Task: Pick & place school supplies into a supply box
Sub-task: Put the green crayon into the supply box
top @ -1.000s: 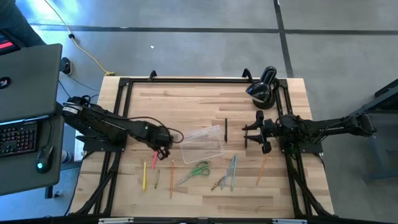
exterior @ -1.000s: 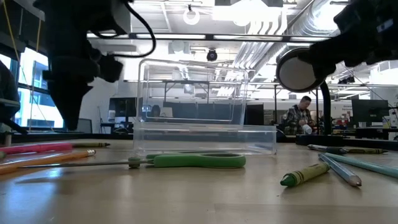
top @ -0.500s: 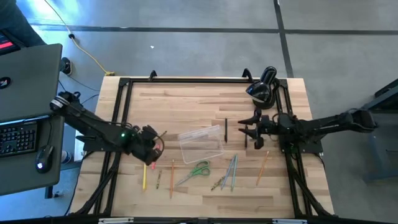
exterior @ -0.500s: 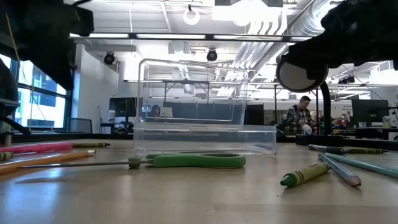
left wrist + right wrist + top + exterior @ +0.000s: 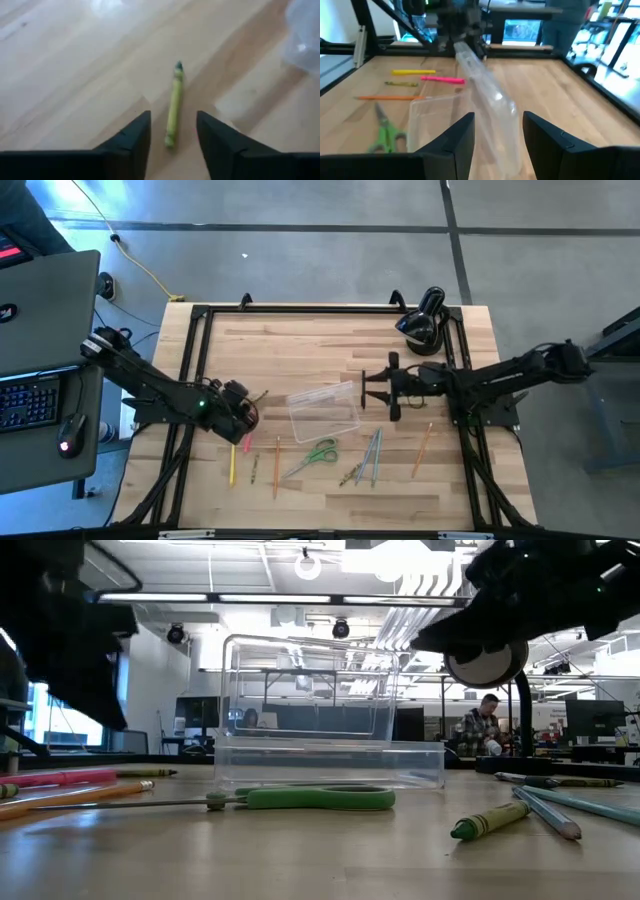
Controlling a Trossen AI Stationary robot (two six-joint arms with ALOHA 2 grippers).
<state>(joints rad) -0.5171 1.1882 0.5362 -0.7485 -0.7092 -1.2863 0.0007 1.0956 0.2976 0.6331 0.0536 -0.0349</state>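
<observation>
The clear supply box (image 5: 325, 410) stands mid-table with its lid raised (image 5: 485, 100). School supplies lie near the front edge: green-handled scissors (image 5: 315, 455), a pink pen (image 5: 247, 443), a yellow pencil (image 5: 232, 465), a green crayon (image 5: 252, 468), an orange pencil (image 5: 277, 465), and grey pencils (image 5: 370, 455). My left gripper (image 5: 243, 423) hovers open left of the box. In its wrist view a yellow-green crayon (image 5: 173, 105) lies on the wood between the open fingers (image 5: 172, 125), untouched. My right gripper (image 5: 368, 388) is open just right of the box, pointing at it (image 5: 495, 135).
A black rounded device (image 5: 420, 320) sits at the far right corner. Another orange pencil (image 5: 423, 450) lies near the right rail. A black frame (image 5: 195, 380) borders the table. A laptop (image 5: 45, 310) stands beyond the left edge. A person (image 5: 485, 730) is in the room behind.
My left gripper has drawn back from the box toward the table's left edge and has tipped and turned. My right gripper has moved toward the table's left, up to the box's right side. The box and the supplies have stayed where they lay.
</observation>
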